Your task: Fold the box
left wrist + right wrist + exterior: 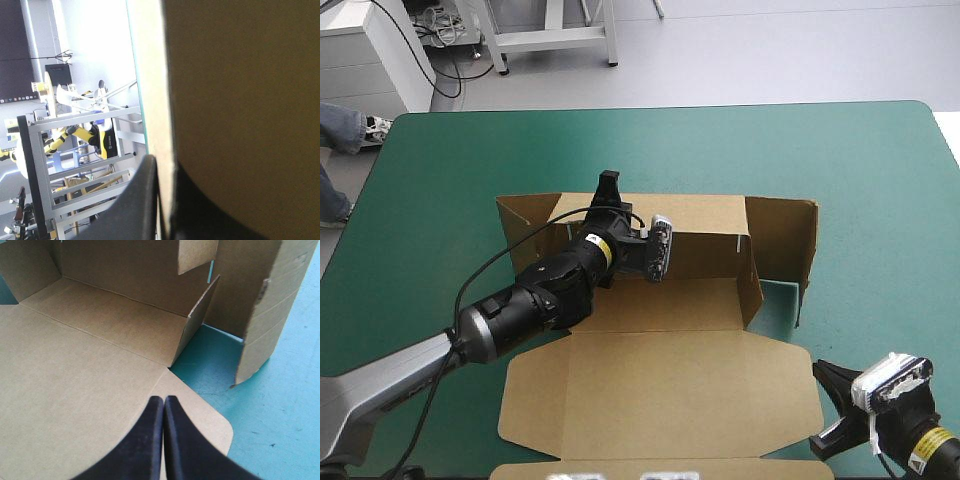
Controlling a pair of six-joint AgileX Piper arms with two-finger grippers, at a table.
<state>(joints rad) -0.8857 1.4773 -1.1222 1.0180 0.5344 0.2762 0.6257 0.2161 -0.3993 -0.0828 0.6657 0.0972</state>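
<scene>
Box (670,300) mid-table, half up, lid (660,390) flat

Back wall (700,235) pinched by left gripper (609,182), board squeezed between its fingers (142,200). Right gripper (163,401) pressed to a point over lid's far right corner. Right side walls (785,240) standing. Loads of bare cover (450,180) toward far, left and right edges; lid almost at near edge.

Grey floor (770,50) beyond teal-green table (880,190)

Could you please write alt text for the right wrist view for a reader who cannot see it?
The right tool, shut to a point, is over a rounded corner of the flat lid of the brown box. Beyond, its walls stand raised on the teal-green table.
</scene>
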